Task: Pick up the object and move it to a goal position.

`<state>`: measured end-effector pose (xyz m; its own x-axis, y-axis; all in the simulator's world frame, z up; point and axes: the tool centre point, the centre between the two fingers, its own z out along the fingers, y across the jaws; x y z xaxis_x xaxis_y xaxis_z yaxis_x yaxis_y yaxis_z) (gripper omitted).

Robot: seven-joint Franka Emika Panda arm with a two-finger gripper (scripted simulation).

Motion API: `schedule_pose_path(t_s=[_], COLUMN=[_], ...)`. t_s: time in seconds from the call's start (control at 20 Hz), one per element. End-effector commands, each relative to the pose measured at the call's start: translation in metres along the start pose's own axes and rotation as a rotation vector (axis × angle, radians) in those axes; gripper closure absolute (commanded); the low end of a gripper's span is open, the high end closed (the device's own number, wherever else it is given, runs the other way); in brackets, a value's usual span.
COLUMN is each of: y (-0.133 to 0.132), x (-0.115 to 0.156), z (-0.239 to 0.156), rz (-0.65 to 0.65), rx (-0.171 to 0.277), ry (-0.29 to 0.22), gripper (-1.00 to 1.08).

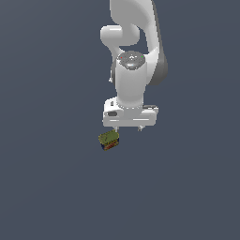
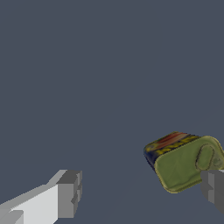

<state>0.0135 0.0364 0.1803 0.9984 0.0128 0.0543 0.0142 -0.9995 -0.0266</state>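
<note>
Item: small olive-topped, rounded-corner tin (image 2: 186, 162), blue-red-yellow sides; I judge it light, rigid, slick—grip opposite flat sides; white gripper (image 2: 142, 191) open, empty.

1. A floor (image 1: 51, 187) fills the exterior view, plain and flat, dark slate blue-grey.
2. It carries no pattern, seam or edge in that view.
3. The wrist view shows the same floor (image 2: 87, 65), the same even dark grey-blue, reaching every side of the picture.
4. Nothing else outside the task shows in either view.
</note>
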Motion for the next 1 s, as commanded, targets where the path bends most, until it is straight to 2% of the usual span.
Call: schedule_pose_path(t_s=[0.0,0.5,0.95], y=[0.0,-0.0076,-0.0072], x=[0.0,-0.0021,-0.0021], z=[0.0,-0.0042,-0.0039], rz=[0.0,-0.069,-0.064], rx=[0.0,-0.011,-0.01], ry=[0.0,0.003,0.003], gripper=[-0.92,-0.92,-0.92])
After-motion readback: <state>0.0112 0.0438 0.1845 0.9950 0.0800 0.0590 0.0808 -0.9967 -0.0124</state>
